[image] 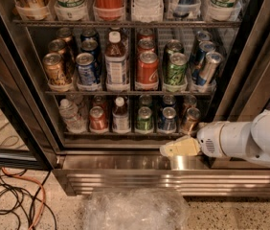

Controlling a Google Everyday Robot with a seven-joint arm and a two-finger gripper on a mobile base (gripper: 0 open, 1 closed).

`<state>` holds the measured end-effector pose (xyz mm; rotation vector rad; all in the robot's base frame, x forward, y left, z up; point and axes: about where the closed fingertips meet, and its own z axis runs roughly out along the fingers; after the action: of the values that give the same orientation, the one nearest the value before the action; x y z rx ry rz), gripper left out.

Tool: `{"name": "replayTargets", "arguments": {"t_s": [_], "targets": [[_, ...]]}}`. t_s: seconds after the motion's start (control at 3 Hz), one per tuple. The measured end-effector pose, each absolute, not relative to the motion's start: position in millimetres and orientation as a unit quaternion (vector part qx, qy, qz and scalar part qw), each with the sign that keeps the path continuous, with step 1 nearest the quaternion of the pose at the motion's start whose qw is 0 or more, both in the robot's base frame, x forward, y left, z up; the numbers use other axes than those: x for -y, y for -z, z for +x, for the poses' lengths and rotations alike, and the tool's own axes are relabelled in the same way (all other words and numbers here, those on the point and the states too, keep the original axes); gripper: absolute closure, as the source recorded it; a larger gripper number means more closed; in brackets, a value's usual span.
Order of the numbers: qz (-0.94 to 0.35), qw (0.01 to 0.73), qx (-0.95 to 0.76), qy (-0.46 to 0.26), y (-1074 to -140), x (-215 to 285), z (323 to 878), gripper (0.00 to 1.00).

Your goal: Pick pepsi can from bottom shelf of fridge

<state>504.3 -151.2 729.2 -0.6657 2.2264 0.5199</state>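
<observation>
The fridge (125, 178) stands open in front of me, with its steel ribbed base panel at the bottom. On the bottom shelf (125, 134) the pepsi can (167, 120), dark blue with a silver top, stands upright at the front. It is between a green can (144, 120) on its left and a bronze can (191, 120) on its right. My gripper (175, 148), cream-tipped on a white arm, comes in from the right. It hovers just below and in front of the shelf's edge, slightly right of the pepsi can and apart from it.
The bottom shelf also holds a red can (98, 119), a small bottle (121, 115) and a water bottle (70, 115). The rack above (125, 93) carries several cans. Black door frames stand left (15, 109) and right (250, 71). A crumpled plastic bag (130, 209) and cables (10, 200) lie on the floor.
</observation>
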Motion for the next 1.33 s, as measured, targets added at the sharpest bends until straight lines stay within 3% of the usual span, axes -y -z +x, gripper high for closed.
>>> {"name": "replayTargets", "arguments": {"t_s": [0.67, 1.0, 1.33], "targets": [[-0.254, 0.426, -0.854, -0.156, -713.6, 148.5, 492.0, 0.0], [-0.246, 0.5, -0.823, -0.11, -705.7, 172.9, 511.9, 0.0], [-0.229, 0.528, -0.812, -0.094, -695.1, 185.2, 514.4, 0.0]]}}
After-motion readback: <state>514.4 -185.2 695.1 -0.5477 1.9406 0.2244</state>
